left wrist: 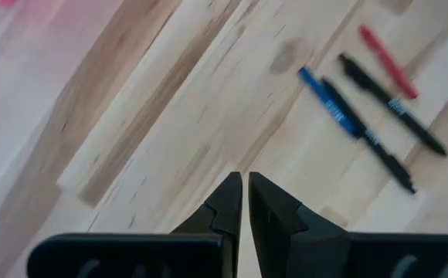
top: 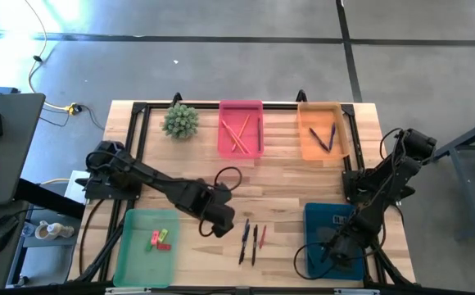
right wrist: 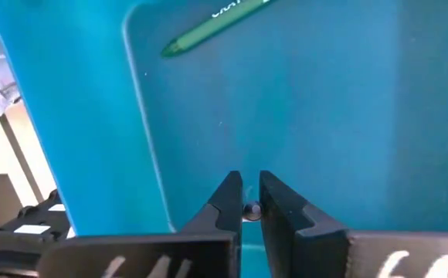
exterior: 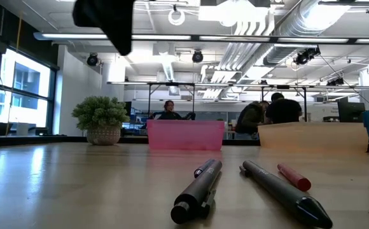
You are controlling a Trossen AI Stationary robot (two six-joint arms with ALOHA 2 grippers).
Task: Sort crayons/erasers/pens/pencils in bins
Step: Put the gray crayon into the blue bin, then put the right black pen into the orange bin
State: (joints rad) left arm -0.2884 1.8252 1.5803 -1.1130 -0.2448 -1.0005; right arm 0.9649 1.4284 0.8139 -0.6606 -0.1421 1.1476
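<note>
Three pens (top: 252, 240) lie roughly parallel on tabletop (top: 287, 180), just right of left end effector (top: 221, 227) | fingers nearly together, empty | right end effector (right wrist: 245, 202) shut on a small thin thing, over teal bin (top: 315, 217)

- A light wooden table (top: 287, 192) carried everything.
- Three pens (top: 253, 239) lay loose near its front edge.
- Left of the pens sat a light green tray (top: 131, 254); right of them a teal tray (top: 313, 215).
- Beyond the pens stood a pink tray (top: 240, 106), an orange tray (top: 306, 147) and a small potted plant (top: 180, 120).
</note>
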